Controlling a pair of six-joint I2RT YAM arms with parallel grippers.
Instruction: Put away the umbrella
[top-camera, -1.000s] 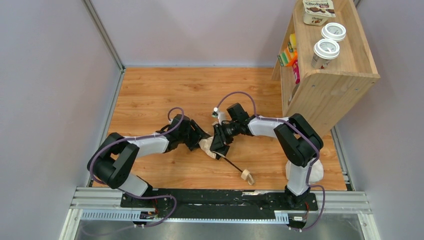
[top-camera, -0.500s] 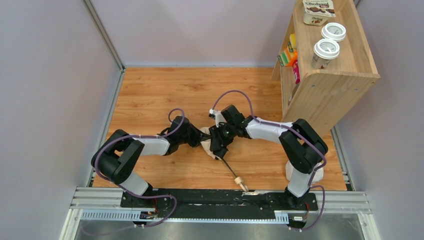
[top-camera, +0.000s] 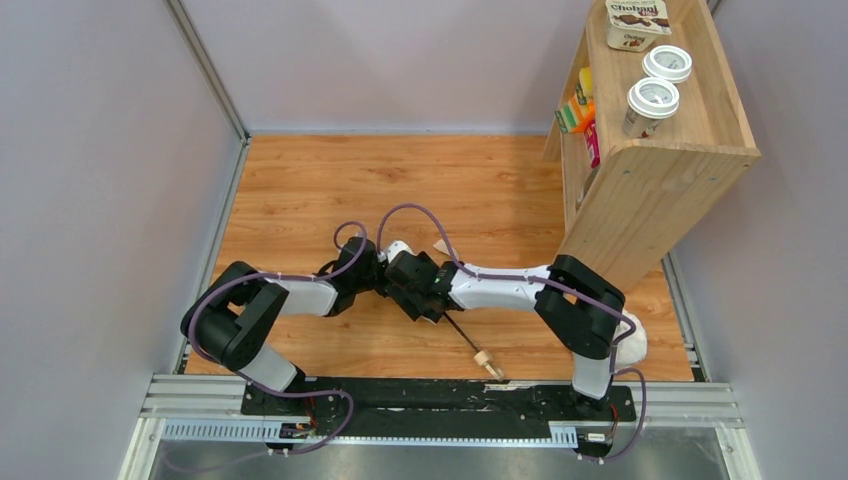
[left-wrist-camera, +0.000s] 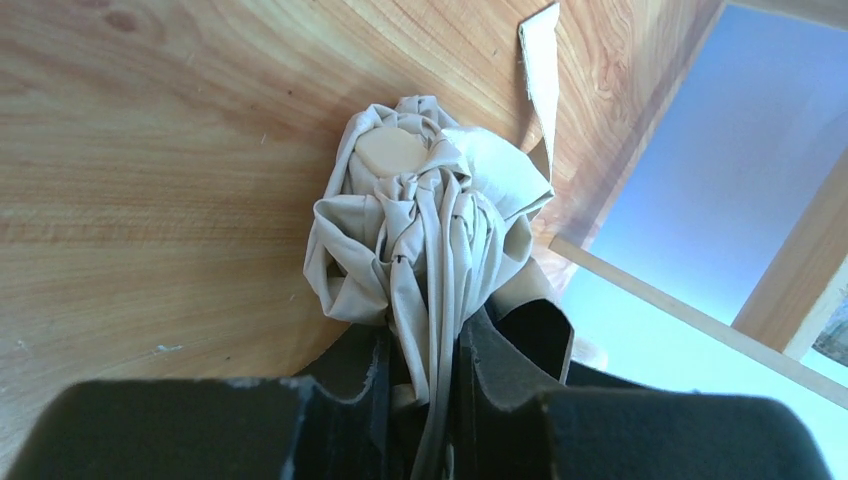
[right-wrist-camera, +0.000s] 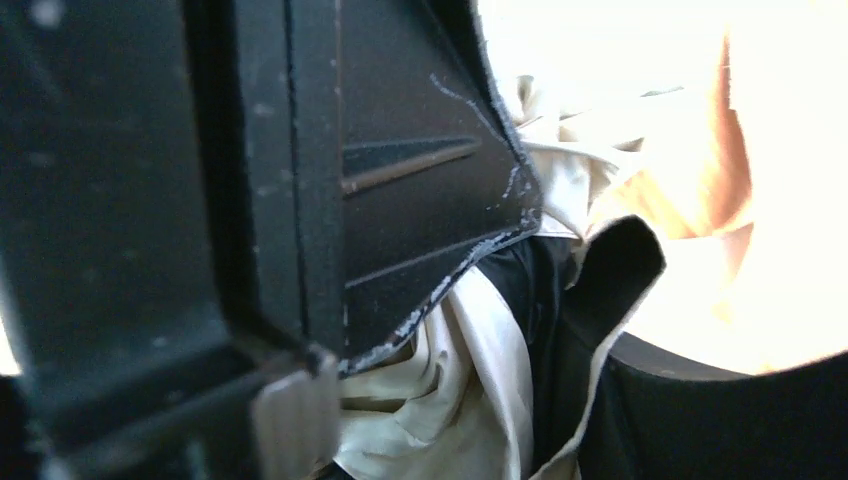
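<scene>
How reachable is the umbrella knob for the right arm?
Likely yes: knob lies uncovered on the table, nothing over it; right gripper sits at the canopy, so it must swing back.

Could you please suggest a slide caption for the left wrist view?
Left pincer clamped on the bunched cream umbrella, which rests on the wooden table.

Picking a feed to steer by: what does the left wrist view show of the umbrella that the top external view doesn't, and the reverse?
Left wrist only: the bunched canopy with its round end cap, its folds pinched by the shut left pincer. Top external only: the dark shaft and wooden knob handle pointing toward the arm bases, the right pincer over the canopy, the wooden shelf. Both: the strap tab lying on the wooden tabletop.
</scene>
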